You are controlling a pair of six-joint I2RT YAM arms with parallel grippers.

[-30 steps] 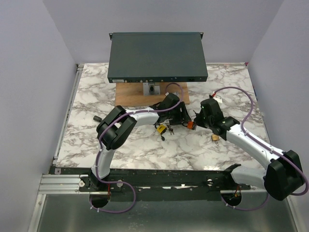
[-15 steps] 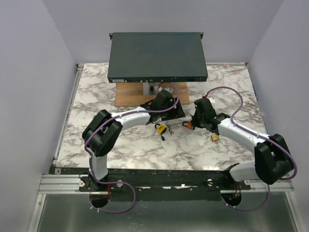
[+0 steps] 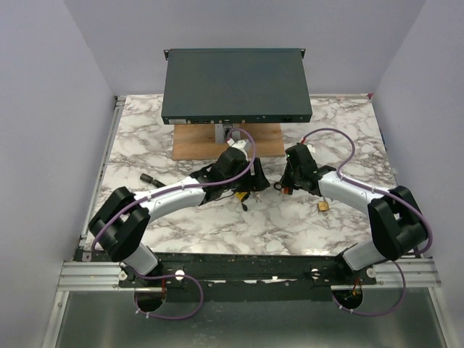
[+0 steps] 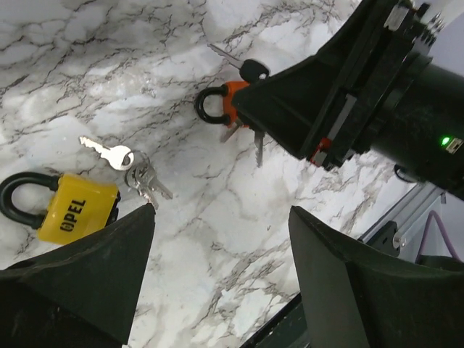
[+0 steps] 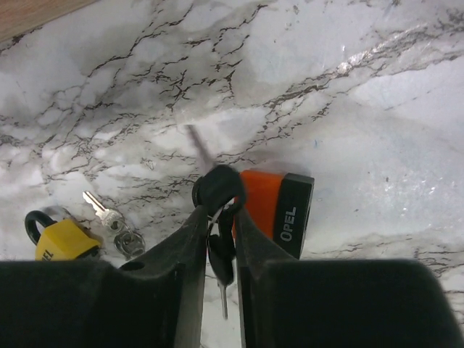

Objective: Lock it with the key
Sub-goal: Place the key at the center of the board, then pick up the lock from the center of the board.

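Key [image 5: 217,187] | pinched in right tool [image 5: 220,212] | table [image 3: 145,145] middle, edges well off

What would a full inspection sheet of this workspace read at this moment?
Surface: marble-pattern tabletop, no damage seen.
Job's things: key bunch beside the orange padlock, not inserted.
Clutter: yellow padlock, silver keys, brass padlock, dark cylinder.
Grippers: left gripper open, empty; right gripper nearly shut on the key bunch.
Cables: purple cables looped along both arms.
Surroundings: black rack unit on a wooden board; plain walls.
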